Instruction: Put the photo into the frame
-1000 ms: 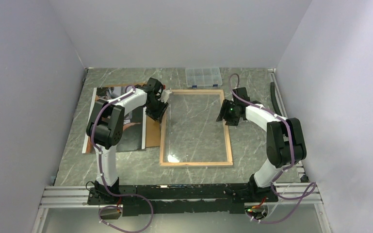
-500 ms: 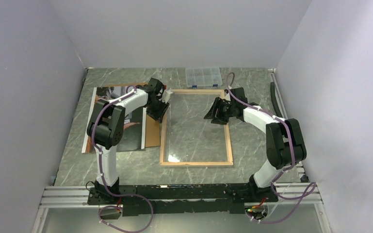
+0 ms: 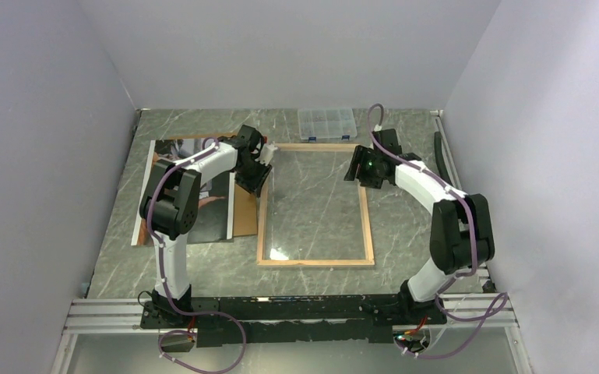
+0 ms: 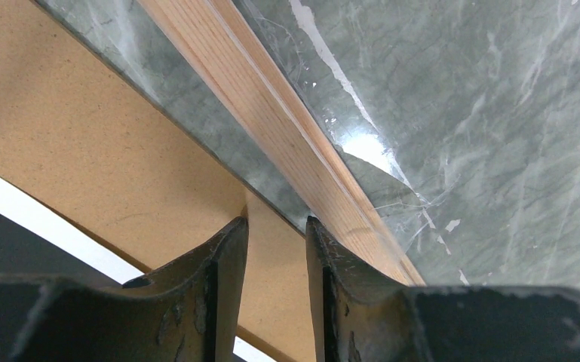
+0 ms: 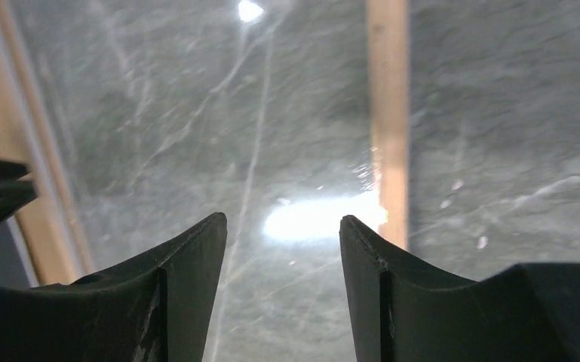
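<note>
Marble table [image 3: 202, 269] bears the frame [image 3: 315, 262], a clear box [image 3: 326, 122], seemingly a brown board [image 3: 243, 220].

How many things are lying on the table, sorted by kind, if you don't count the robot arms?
photo: 1
picture frame: 1
brown backing board: 1
clear compartment box: 1
Total: 4

The left arm [image 3: 202, 160] hides much of the photo [image 3: 216, 218]. From the right wrist the frame [image 5: 388, 113] is a blur. What the box [image 3: 326, 122] holds is too small to tell.
</note>
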Robot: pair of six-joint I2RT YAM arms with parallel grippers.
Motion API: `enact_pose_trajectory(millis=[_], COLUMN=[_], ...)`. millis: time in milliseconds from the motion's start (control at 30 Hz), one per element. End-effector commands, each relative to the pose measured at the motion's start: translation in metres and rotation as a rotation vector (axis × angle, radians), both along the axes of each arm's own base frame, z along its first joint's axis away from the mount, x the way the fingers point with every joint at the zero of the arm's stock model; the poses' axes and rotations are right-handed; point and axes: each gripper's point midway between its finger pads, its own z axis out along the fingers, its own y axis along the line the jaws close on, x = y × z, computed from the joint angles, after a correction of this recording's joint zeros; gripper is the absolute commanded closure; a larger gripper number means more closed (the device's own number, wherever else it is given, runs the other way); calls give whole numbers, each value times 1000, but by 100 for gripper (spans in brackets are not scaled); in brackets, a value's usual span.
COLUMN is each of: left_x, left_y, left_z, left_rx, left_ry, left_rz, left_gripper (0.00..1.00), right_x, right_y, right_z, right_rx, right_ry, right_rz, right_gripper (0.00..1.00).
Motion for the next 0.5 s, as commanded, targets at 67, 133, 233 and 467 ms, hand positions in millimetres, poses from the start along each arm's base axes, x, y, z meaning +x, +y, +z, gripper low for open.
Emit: enact_pose_trajectory(millis=[67, 133, 233, 467], left_x=[1, 1, 1, -1], left_y=[-8, -9, -9, -14], left_z=[9, 8, 4, -7], left_rx=[-47, -49, -48, -43], left_ry=[2, 1, 11, 28], left_rz=[-12, -11, -10, -20], left_gripper=[60, 60, 60, 60], right_x=[7, 4, -1, -6], right_y=[-30, -27, -23, 1], right_z=[-35, -47, -56, -61], right_rx=[-184, -176, -150, -21], right_ry=[71, 96, 114, 128], right_rz=[-31, -24, -15, 38], right_gripper=[40, 40, 40, 42])
